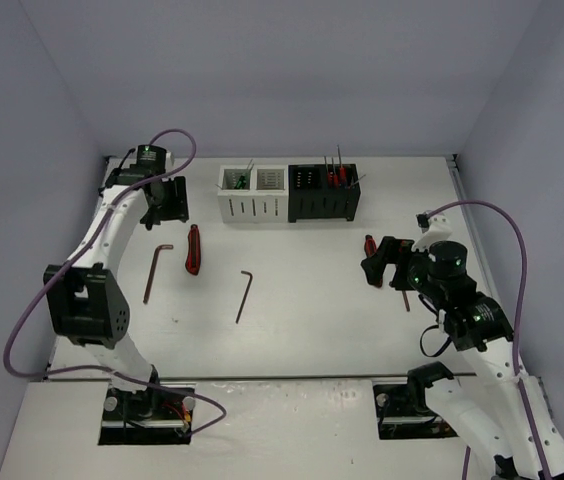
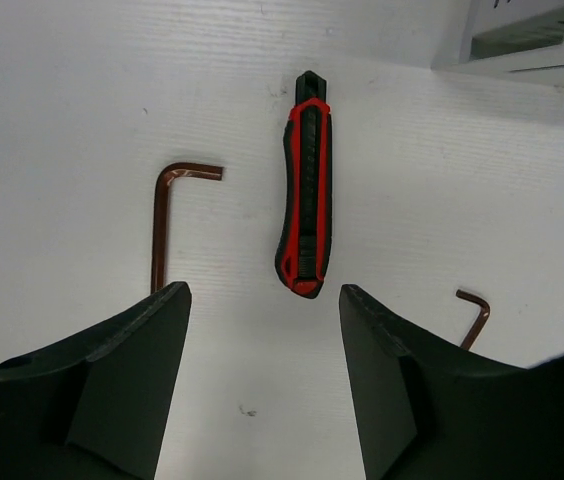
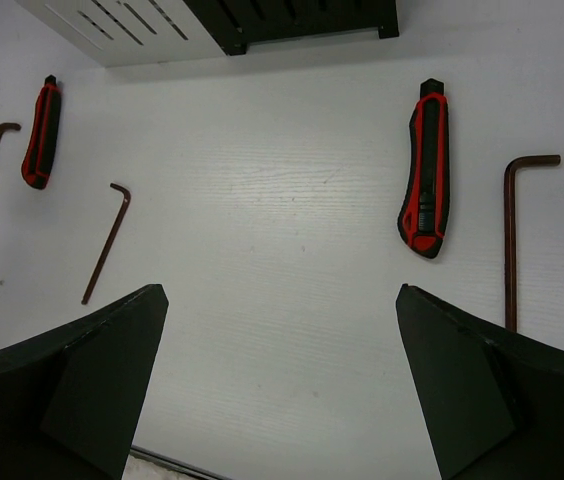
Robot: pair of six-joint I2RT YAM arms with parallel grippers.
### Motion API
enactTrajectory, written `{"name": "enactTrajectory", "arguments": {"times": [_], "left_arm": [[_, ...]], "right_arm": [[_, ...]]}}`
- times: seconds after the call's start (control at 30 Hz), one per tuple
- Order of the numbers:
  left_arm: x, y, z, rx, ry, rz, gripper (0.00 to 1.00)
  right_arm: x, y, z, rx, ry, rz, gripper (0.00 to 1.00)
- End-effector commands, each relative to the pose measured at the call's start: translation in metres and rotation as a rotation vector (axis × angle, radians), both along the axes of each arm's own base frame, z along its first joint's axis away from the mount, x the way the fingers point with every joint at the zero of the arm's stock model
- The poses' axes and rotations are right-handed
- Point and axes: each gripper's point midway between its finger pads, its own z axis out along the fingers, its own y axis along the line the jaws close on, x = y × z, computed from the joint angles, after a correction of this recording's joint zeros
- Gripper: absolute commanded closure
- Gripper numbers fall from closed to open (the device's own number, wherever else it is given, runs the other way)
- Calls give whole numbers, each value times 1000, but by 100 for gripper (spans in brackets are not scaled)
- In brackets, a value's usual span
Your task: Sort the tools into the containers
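The white container (image 1: 252, 193) holds a green-handled screwdriver (image 1: 243, 180). The black container (image 1: 324, 192) beside it holds red-handled screwdrivers (image 1: 334, 176). A red-and-black handled tool (image 1: 193, 249) and two dark hex keys (image 1: 155, 270) (image 1: 245, 294) lie on the table at left. My left gripper (image 1: 165, 205) is open and empty, just behind them. In the left wrist view the red tool (image 2: 304, 190) lies ahead of the open left gripper (image 2: 262, 300). My right gripper (image 1: 380, 262) is open and empty above a second red-and-black tool (image 3: 427, 170) and a hex key (image 3: 512, 230).
The table's back edge (image 1: 282, 157) runs just behind the containers, with purple-grey walls on three sides. The left arm's elbow (image 1: 87, 300) hangs over the table's left edge. Purple cables (image 1: 517, 260) loop beside both arms.
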Motion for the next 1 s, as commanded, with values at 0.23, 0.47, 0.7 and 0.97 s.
{"name": "enactTrajectory", "arguments": {"times": [0.23,0.47,0.7,0.97], "left_arm": [[44,-18,-57,-85,133,58,42],[60,-19,-89,-80,189,73,42],[65,-15,-112,-47,225,100,43],[63,-17,-127,-45,257,102,54]], "right_arm": [[-3,8,22,95,-64,-1,2],[-4,7,24,102,-66,-12,2],[-4,6,23,104,-64,-16,1],[-4,6,21,100,-59,-17,0]]}}
